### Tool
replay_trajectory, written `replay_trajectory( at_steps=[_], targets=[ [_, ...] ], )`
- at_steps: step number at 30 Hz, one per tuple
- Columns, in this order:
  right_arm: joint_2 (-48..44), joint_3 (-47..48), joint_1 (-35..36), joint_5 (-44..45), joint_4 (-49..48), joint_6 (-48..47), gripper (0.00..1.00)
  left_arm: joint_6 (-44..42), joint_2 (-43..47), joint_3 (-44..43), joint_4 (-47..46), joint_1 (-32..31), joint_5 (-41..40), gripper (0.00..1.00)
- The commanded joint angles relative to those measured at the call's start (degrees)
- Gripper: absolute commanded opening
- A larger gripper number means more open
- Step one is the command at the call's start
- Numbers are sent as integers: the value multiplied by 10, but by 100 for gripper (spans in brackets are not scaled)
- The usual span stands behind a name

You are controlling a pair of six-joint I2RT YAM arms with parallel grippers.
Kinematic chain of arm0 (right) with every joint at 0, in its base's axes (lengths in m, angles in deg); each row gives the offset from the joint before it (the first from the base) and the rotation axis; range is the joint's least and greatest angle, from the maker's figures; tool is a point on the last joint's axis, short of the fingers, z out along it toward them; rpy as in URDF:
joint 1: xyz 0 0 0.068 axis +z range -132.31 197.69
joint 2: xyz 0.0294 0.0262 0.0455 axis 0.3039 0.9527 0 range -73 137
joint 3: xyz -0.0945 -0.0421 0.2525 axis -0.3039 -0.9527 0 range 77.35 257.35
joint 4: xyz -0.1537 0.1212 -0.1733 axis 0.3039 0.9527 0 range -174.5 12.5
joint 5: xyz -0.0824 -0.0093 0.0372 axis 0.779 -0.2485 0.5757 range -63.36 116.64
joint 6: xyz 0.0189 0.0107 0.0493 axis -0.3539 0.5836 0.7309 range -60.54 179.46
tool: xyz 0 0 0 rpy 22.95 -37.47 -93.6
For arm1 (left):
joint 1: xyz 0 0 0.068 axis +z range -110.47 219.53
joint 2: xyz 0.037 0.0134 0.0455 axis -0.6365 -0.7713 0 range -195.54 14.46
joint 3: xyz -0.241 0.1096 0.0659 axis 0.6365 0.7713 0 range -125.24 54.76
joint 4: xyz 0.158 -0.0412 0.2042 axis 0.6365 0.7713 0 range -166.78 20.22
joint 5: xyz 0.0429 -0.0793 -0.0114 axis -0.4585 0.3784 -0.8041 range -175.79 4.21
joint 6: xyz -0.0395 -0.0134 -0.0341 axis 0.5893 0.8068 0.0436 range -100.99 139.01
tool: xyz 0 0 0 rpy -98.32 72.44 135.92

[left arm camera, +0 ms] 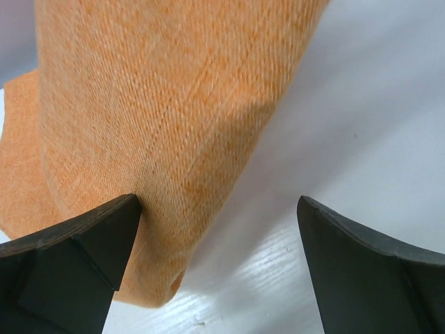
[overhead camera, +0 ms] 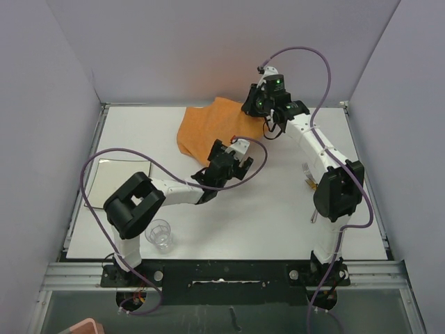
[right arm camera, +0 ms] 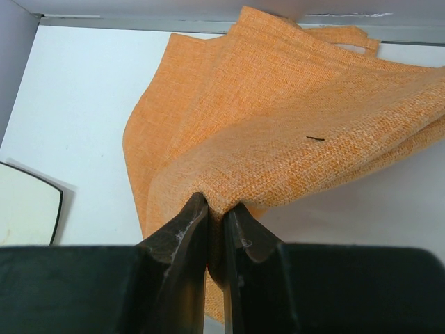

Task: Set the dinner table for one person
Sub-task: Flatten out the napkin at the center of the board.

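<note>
2 tools attend 1 orange cloth (overhead camera: 208, 129) at the far middle of the bench (overhead camera: 278, 209). The right tool (right arm camera: 217, 209) is clamped on the cloth's far right edge and holds it raised, so the cloth slopes down toward the near left. The left tool (left arm camera: 219, 209) gapes wide and grips nothing, with the cloth's near corner just beside one finger. The left arm is nearer that corner; pinching it looks like the next move.
</note>
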Motion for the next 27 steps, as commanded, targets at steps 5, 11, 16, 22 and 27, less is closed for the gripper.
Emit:
replay_trajectory(
  at_steps=[5, 11, 16, 22, 27],
  targets=[
    [-39, 25, 15, -13, -38, 0, 0, -39, -34, 7, -50, 1, -51, 68],
    [-70, -11, 20, -15, -45, -6, 0, -26, -10, -16, -4, 35, -70, 0],
    [-95, -57, 20, -5, -50, -9, 0, -52, 51, -24, 6, 52, -107, 0],
    [-115, -94, 15, 18, -48, -10, 0, -87, 146, -33, 21, 52, -114, 0],
    [-122, -125, 12, 43, -40, -9, 0, -111, 212, -29, 29, 50, -116, 0]
  ],
)
